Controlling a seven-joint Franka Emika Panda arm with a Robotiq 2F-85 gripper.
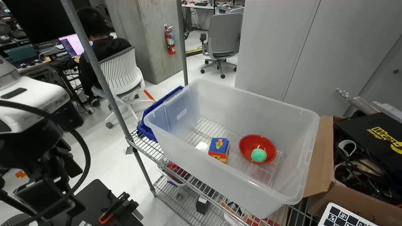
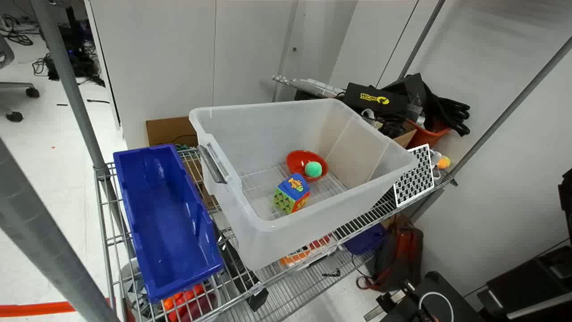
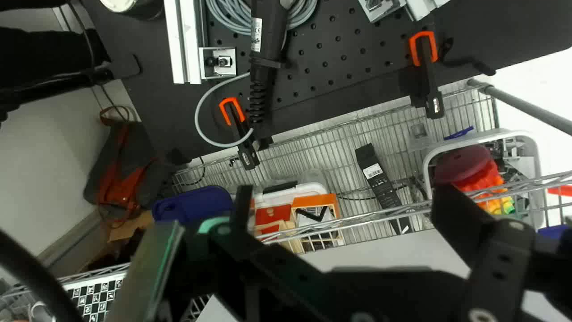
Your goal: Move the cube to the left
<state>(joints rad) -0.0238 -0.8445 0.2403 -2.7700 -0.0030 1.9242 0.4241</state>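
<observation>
1. On the upper of two visible tiers of a metal wire rack (image 2: 353, 226) stands a rectangular storage tub (image 1: 251, 113); its frosted, translucent plastic curves at the corners, and the wire grid shows through its floor.
2. Beside the tub, with a strip of wire grid between them, lies a long blue bin (image 2: 167, 223); it is glossy, straight-sided and narrower than the tub.
3. In the wrist view, the black gripper (image 3: 346, 201) has its angular fingers (image 3: 456, 219) spread wide; the rack and what it bears show through the gap, and the grasp is unfilled.
4. Inside the tub, a round red bowl (image 1: 251, 142) sits upright on the floor; its smooth wall carries a highlight.
5. Just beside the bowl, a gap between them, the cube (image 2: 292, 193) rests flat on the tub floor, well apart from the gripper; its blue top, printed with an orange fish, faces up; its edges look about equal, so I cannot tell a long axis; in an exterior view a green face (image 2: 283, 201) with dark triangles meets an orange-red one at an upright edge turned toward the camera; cloth, foam or plastic, I cannot tell.
6. Within the bowl lies a small green ball (image 1: 259, 155), matte and plain.
</observation>
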